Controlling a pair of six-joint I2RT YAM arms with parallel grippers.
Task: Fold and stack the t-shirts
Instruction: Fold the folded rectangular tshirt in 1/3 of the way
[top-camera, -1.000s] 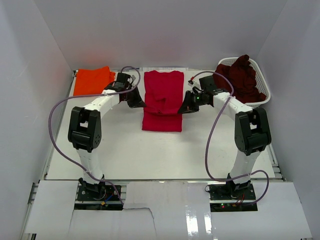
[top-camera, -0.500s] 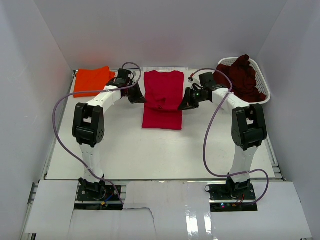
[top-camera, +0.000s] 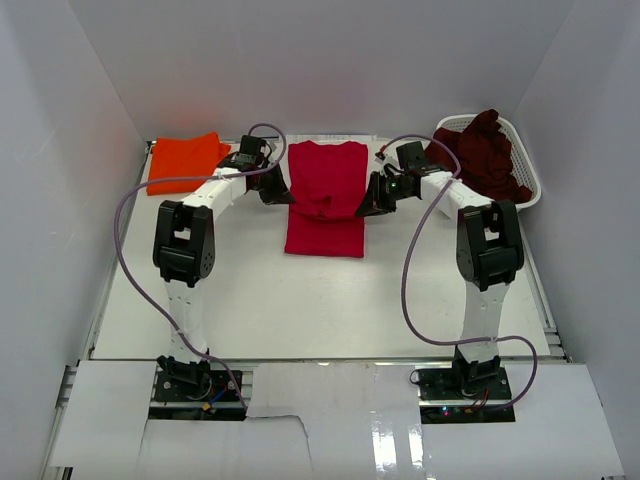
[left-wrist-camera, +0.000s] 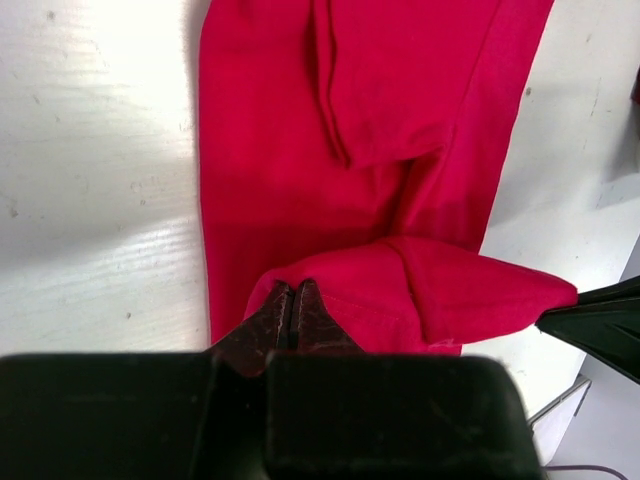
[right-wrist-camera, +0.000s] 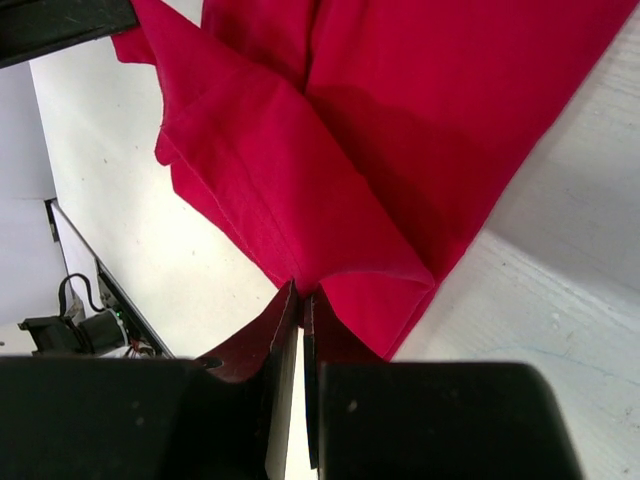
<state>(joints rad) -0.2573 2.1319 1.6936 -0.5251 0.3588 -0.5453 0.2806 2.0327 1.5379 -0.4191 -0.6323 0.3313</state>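
A bright red t-shirt (top-camera: 326, 195) lies lengthwise in the middle of the table, its near part doubled over. My left gripper (top-camera: 285, 198) is shut on the left corner of the lifted red fold (left-wrist-camera: 400, 290). My right gripper (top-camera: 365, 208) is shut on the right corner of the same fold (right-wrist-camera: 290, 180). Both hold the cloth a little above the shirt's lower layer. At the far left lies a folded orange t-shirt (top-camera: 186, 160). A dark maroon t-shirt (top-camera: 485, 155) is heaped in the white basket (top-camera: 527, 178) at the far right.
White walls close in the table on three sides. Purple cables (top-camera: 125, 255) loop from both arms over the table. The basket stands close behind the right arm's forearm (top-camera: 450, 195).
Both grippers have carried the red fold away from the arm bases toward the far end of the shirt. The uncovered near part of the shirt has shifted the same way.
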